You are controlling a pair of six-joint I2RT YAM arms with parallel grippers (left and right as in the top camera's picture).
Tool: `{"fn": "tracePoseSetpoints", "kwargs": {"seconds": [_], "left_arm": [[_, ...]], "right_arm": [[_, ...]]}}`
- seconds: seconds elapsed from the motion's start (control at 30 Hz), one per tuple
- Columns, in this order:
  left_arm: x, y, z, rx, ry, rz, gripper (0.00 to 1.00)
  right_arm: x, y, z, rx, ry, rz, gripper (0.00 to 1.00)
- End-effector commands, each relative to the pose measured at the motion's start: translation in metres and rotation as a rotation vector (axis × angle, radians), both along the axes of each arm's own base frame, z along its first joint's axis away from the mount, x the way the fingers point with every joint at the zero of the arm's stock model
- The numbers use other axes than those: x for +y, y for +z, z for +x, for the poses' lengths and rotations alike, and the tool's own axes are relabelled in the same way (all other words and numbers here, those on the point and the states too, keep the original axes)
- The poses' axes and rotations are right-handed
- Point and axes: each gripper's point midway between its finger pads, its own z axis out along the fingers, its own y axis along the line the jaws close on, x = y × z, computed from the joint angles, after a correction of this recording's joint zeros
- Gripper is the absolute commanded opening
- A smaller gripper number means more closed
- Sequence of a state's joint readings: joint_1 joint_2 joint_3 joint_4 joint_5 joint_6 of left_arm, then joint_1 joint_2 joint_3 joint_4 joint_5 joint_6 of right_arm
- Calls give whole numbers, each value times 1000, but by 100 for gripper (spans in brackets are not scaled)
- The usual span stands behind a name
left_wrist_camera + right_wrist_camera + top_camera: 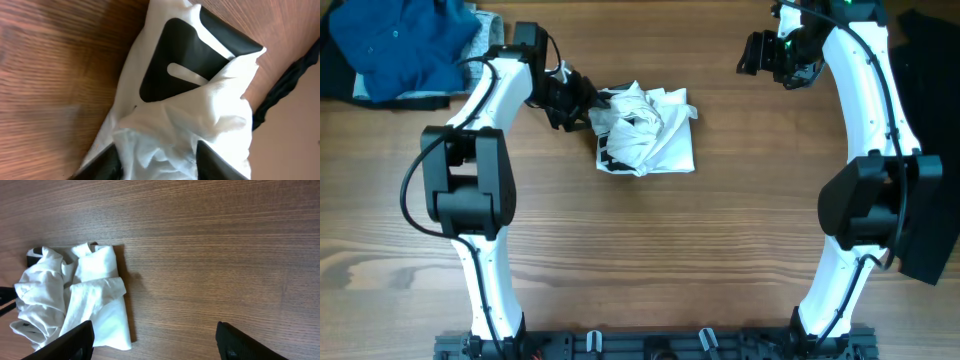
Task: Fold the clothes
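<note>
The clothes in play are a white T-shirt (645, 130), crumpled in a loose heap at the table's middle, with a black printed patch showing at its lower left. In the left wrist view the T-shirt (200, 115) fills the middle of the frame, black lettering up. My left gripper (585, 108) is at the heap's left edge, and its fingers (105, 165) press on bunched white fabric that fills the gap between them. My right gripper (755, 52) hovers open at the back right, well clear of the shirt. From the right wrist the T-shirt (75, 300) lies at the left, outside the empty jaws.
A blue garment (405, 45) lies piled at the back left corner on grey cloth (488, 28) and dark cloth (332, 70). A black garment (930, 150) drapes along the right edge. Bare wood stretches in front of the shirt.
</note>
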State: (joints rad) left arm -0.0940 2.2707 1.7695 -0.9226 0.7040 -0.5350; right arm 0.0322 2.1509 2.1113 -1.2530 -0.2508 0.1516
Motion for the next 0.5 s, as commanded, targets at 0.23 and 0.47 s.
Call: {"fn": "tracePoseSetpoints", "kwargs": {"seconds": [0.23,0.47], "left_arm": [[-38,43,10,-166,-88,-94,4],[-88,77,2,-266,-171,-126,4]], "right_arm": [[2,8,1,-24,20,3,78],[2,9,1,-24,20,3,74]]}}
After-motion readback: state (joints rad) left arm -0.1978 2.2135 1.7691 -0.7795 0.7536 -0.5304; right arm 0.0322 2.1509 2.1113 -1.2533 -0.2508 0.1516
